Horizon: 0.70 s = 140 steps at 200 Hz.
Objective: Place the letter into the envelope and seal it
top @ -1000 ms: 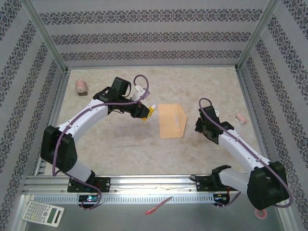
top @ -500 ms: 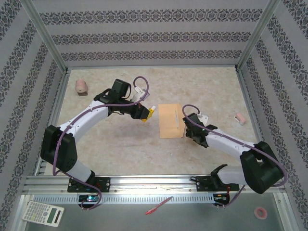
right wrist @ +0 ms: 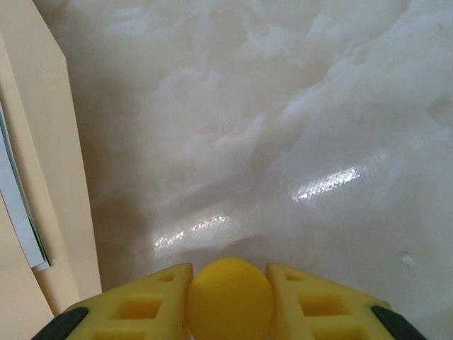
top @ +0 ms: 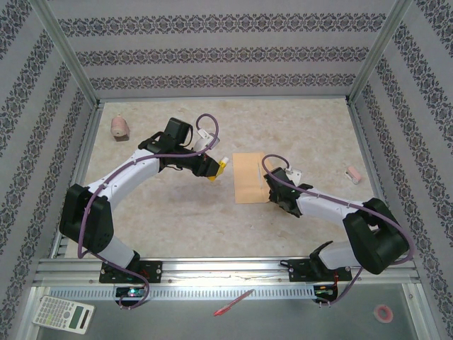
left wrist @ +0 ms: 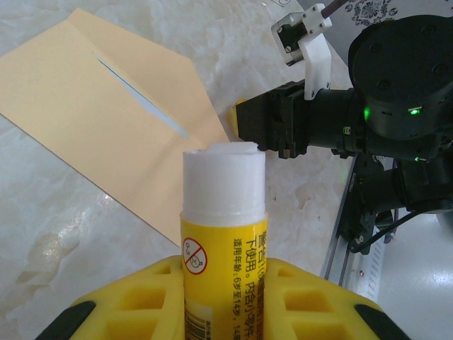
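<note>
The left gripper (left wrist: 224, 287) clenches an uncapped glue stick (left wrist: 224, 212); the right gripper (right wrist: 228, 275) pinches a rounded yellow piece (right wrist: 230, 304), with the envelope (right wrist: 49, 163) at its 10 o'clock.

Bright light — streaky glare; close blur

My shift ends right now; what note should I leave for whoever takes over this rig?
Left pincer: shut on the uncapped glue stick, just left of the envelope.
Right pincer: shut on a round yellow piece, at the envelope's right edge.
Letter: inside the envelope, a sliver showing.
Done: insertion. To do: glue and press the envelope shut.
</note>
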Motion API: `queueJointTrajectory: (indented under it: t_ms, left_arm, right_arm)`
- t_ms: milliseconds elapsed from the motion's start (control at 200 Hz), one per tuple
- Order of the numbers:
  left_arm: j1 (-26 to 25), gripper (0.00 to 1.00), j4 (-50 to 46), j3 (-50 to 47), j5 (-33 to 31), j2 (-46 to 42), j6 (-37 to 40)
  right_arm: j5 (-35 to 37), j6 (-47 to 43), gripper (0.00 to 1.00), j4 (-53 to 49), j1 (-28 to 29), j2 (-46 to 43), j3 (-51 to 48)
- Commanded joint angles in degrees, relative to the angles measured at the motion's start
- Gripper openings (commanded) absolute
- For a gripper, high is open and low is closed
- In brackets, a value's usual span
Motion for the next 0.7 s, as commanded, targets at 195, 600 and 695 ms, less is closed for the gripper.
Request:
queueJointTrajectory:
  t_ms: [195,600,695]
  left_arm:
    - [0.4,0.00,2.2,-0.1,0.6,-1.1,-0.4]
    - [0.4,0.00,2.5,-0.1,0.7,-1.5,-0.6]
    - [0.4,0.00,3.3,-0.3,0.6,-1.7,-1.1]
  right_arm:
    - [2.2,1.8,0.34,0.4,1.0,0.7,-0.7]
    - [3.3,2.5,0.38,-2.7,1.1,-2.8,-0.4]
    - [4.0,2.5,0.44,-5.4,1.0,-6.0,0.2]
